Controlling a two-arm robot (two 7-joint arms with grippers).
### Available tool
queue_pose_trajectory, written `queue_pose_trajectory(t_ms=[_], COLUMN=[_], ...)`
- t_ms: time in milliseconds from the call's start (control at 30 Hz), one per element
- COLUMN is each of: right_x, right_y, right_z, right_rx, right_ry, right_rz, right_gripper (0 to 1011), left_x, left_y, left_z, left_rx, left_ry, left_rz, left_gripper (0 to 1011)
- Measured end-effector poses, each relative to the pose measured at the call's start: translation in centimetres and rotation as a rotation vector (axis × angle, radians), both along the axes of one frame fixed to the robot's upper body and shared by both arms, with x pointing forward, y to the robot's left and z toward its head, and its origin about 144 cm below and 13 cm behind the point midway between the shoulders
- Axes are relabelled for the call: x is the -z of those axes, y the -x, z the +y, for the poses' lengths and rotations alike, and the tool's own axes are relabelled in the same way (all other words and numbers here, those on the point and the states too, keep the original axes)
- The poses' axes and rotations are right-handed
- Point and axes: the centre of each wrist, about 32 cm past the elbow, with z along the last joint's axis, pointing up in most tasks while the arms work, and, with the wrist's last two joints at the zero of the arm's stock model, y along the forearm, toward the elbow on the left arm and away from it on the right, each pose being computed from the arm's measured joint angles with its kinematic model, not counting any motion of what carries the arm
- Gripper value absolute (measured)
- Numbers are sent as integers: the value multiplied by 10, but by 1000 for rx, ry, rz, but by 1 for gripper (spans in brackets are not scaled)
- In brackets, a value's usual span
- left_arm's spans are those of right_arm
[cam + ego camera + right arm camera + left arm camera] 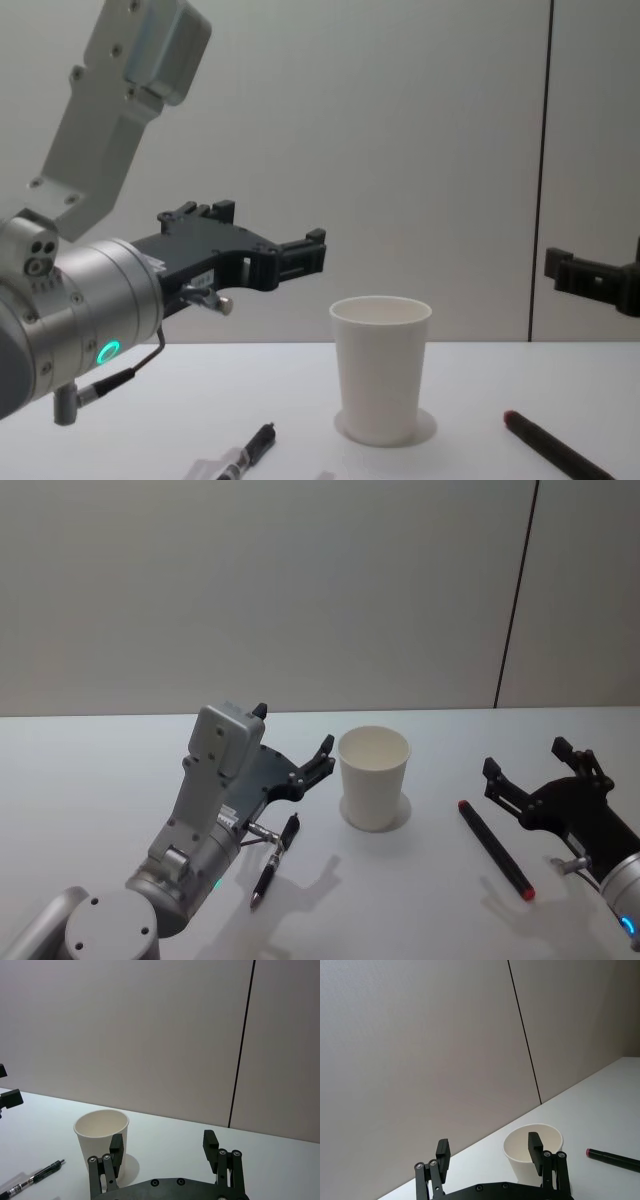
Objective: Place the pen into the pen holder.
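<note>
- Head view: left gripper (292,730) spread empty, raised near black pen (273,862); right gripper (525,758) spread empty beside red-tipped marker (495,849); pen holder (374,777) upright between them.
- Left wrist view: pen holder beyond parted fingers.
- Right wrist view: same.
- Chest view: black pen flat, left of pen holder.

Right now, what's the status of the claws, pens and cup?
Left claw open, hovering by black pen. Right claw open, beside red-tipped pen. Paper cup upright, empty, between them. Nothing blocking.
</note>
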Motion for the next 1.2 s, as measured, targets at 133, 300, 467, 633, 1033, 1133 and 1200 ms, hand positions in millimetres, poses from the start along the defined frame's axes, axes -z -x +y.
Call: queue_pose_trajectory(t_ms=[133, 300, 467, 633, 1033, 1133, 1200], right_x=[0, 0, 0, 0, 0, 0, 0], right_y=[0, 0, 0, 0, 0, 0, 0], right_z=[0, 0, 0, 0, 0, 0, 0], right_rx=[0, 0, 0, 0, 0, 0, 0], right_ry=[0, 0, 0, 0, 0, 0, 0], right_rz=[0, 0, 0, 0, 0, 0, 0], right_gripper=[1001, 1001, 1001, 1001, 1001, 1001, 1001], left_x=[0, 0, 0, 0, 0, 0, 0], left_y=[0, 0, 0, 0, 0, 0, 0], left_z=[0, 0, 0, 0, 0, 0, 0], left_rx=[0, 0, 0, 0, 0, 0, 0], left_ry=[0, 0, 0, 0, 0, 0, 0], left_rz=[0, 0, 0, 0, 0, 0, 0], left_gripper=[998, 998, 998, 998, 998, 998, 998])
